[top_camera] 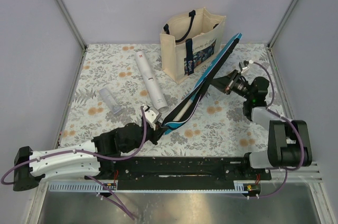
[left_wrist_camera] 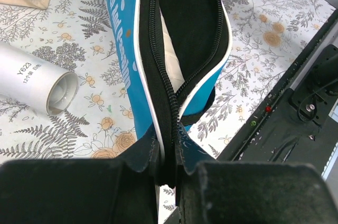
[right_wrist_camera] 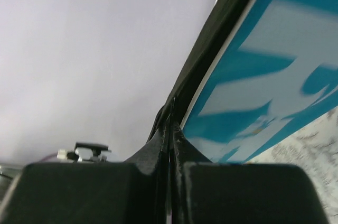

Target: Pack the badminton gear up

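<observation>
The blue racket case (top_camera: 211, 65) is held off the table on its edge, slanting from near centre up toward the back right. My left gripper (top_camera: 157, 123) is shut on the zipper seam at its narrow lower end (left_wrist_camera: 170, 168). My right gripper (top_camera: 214, 83) is shut on the case's black edge further up (right_wrist_camera: 171, 145). In the left wrist view the case (left_wrist_camera: 121, 49) gapes open along its zipper, and a white racket handle (left_wrist_camera: 171, 55) shows inside; the racket heads are hidden. The long white tube (top_camera: 149, 78) lies on the table left of the case, its open end (left_wrist_camera: 60, 94) near the left gripper.
A cream tote bag (top_camera: 193, 39) with navy straps stands at the back, just behind the case's top end. A long clear plastic box (top_camera: 110, 100) lies left of the tube. Grey walls enclose the floral tablecloth (top_camera: 222, 123); the black base rail (top_camera: 185, 168) runs along the near edge.
</observation>
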`<state>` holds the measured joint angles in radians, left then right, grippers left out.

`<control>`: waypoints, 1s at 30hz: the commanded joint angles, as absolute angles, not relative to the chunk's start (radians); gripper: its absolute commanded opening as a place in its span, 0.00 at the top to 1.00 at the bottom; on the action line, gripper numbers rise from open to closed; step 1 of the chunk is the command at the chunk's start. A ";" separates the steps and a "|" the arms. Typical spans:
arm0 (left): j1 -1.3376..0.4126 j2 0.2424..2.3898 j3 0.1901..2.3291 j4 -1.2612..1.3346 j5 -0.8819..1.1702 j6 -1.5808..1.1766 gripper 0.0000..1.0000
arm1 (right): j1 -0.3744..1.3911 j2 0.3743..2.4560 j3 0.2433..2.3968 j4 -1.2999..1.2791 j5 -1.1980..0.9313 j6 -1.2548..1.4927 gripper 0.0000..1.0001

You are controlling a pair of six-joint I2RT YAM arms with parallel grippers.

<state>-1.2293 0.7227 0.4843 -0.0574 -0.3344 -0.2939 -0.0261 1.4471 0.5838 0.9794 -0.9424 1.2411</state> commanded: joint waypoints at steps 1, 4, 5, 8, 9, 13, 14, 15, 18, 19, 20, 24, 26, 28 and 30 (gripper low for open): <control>-1.221 0.745 0.543 0.083 -0.425 -0.327 1.00 | 0.086 1.270 0.540 0.843 -0.962 1.123 1.00; -1.221 0.765 0.549 0.101 -0.439 -0.331 1.00 | 0.161 1.152 0.529 0.694 -0.921 1.057 1.00; -1.221 0.773 0.552 0.103 -0.440 -0.334 1.00 | 0.188 1.125 0.526 0.654 -0.899 1.036 1.00; -1.221 0.788 0.557 0.115 -0.454 -0.339 1.00 | 0.285 1.057 0.519 0.563 -0.844 1.003 1.00; -1.221 0.793 0.557 0.120 -0.457 -0.341 1.00 | 0.319 1.045 0.514 0.557 -0.833 1.008 1.00; -1.221 0.811 0.569 0.129 -0.466 -0.344 1.00 | 0.445 1.008 0.508 0.528 -0.772 1.014 1.00; -1.221 0.813 0.572 0.133 -0.468 -0.344 1.00 | 0.475 1.003 0.512 0.520 -0.764 1.012 1.00; -1.221 0.819 0.572 0.136 -0.468 -0.345 1.00 | 0.504 1.000 0.515 0.520 -0.755 1.014 1.00; -1.221 0.830 0.577 0.137 -0.462 -0.348 1.00 | 0.577 0.982 0.522 0.525 -0.733 1.016 1.00; -1.221 0.834 0.578 0.140 -0.459 -0.351 1.00 | 0.598 0.974 0.523 0.520 -0.726 1.017 1.00; -1.221 0.838 0.583 0.140 -0.460 -0.350 1.00 | 0.615 0.973 0.523 0.515 -0.719 1.016 1.00; -1.221 0.851 0.598 0.141 -0.453 -0.345 1.00 | 0.679 0.971 0.523 0.499 -0.686 1.005 1.00; -1.220 0.859 0.600 0.147 -0.453 -0.344 1.00 | 0.709 0.991 0.525 0.511 -0.683 1.008 1.00; -1.223 0.861 0.601 0.149 -0.449 -0.344 0.98 | 0.744 1.021 0.531 0.547 -0.683 1.022 1.00; -1.221 0.858 0.601 0.147 -0.439 -0.342 0.79 | 0.778 1.045 0.538 0.583 -0.678 1.034 1.00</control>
